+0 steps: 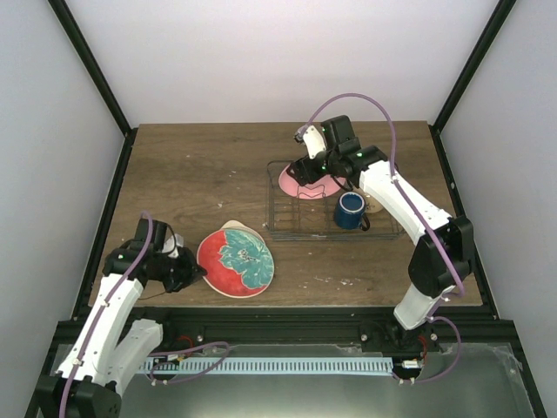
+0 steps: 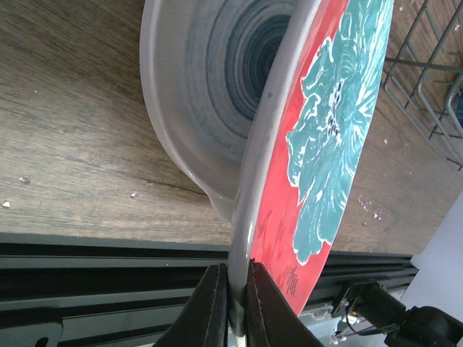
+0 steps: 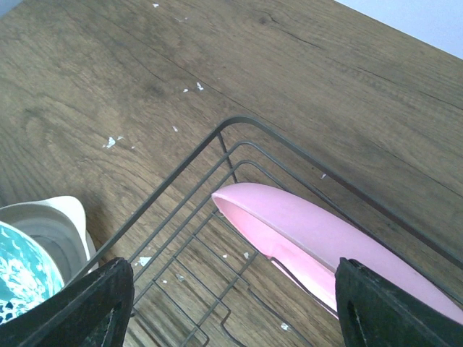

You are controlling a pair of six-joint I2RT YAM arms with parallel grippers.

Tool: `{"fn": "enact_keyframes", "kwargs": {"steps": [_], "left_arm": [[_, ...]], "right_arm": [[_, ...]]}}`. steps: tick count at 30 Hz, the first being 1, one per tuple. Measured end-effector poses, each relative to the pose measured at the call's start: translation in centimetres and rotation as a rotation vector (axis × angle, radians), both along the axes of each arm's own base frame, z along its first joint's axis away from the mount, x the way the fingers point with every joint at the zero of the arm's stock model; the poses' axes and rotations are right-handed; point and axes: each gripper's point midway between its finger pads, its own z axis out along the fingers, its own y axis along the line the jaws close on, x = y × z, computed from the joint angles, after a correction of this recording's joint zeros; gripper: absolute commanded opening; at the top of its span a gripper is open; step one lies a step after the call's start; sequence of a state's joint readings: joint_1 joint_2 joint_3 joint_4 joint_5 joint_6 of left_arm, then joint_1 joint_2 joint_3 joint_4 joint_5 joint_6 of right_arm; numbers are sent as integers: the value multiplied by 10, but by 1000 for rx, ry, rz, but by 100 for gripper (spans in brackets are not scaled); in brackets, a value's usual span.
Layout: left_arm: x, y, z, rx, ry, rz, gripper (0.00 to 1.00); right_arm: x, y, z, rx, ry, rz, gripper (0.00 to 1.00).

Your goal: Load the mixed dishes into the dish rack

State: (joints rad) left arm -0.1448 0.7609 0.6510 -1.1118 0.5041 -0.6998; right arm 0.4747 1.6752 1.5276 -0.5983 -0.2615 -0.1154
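Wood-grain planks in dull brown make up the table [image 1: 191,174], scuffed and dotted with small white flecks, set inside plain white walls with black frame posts at the corners. Toward the far right sits the dish rack [image 1: 300,233], a rectangular basket of thin dark grey wire with rounded corners. A glossy pink plate [image 3: 311,231] leans tilted at its far left end, and a dark blue mug [image 1: 350,211] stands upside down inside further right.

The right gripper [image 3: 235,311] hangs over that end of the rack with its black fingers spread wide apart, the pink plate below them and nothing between them.

Near the front left lies the red plate [image 1: 237,263], smooth glazed, painted with a teal flower. The left gripper [image 2: 233,303] is clamped tight on its pale rim. Beneath it rests the blue-ringed plate [image 2: 210,87], grey with dark concentric rings.
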Motion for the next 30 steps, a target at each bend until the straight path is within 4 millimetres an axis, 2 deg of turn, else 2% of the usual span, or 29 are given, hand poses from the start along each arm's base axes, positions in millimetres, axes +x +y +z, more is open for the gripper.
{"fn": "enact_keyframes", "kwargs": {"steps": [7,12,14,18,22,30], "left_arm": [[-4,1,0,9,14,-5,0],[-4,1,-1,7,17,-7,0],[-3,0,-2,7,22,-10,0],[-1,-2,-2,-3,25,-21,0],[2,-4,-3,-14,25,-26,0],[5,-7,-4,-32,34,-27,0]], "right_arm": [[-27,24,1,89,82,135,77],[-68,41,-12,109,223,219,78],[-91,41,-23,116,322,236,78],[-121,31,-42,108,477,225,79],[-146,25,-58,112,626,204,83],[-190,18,-86,168,868,180,83]]}}
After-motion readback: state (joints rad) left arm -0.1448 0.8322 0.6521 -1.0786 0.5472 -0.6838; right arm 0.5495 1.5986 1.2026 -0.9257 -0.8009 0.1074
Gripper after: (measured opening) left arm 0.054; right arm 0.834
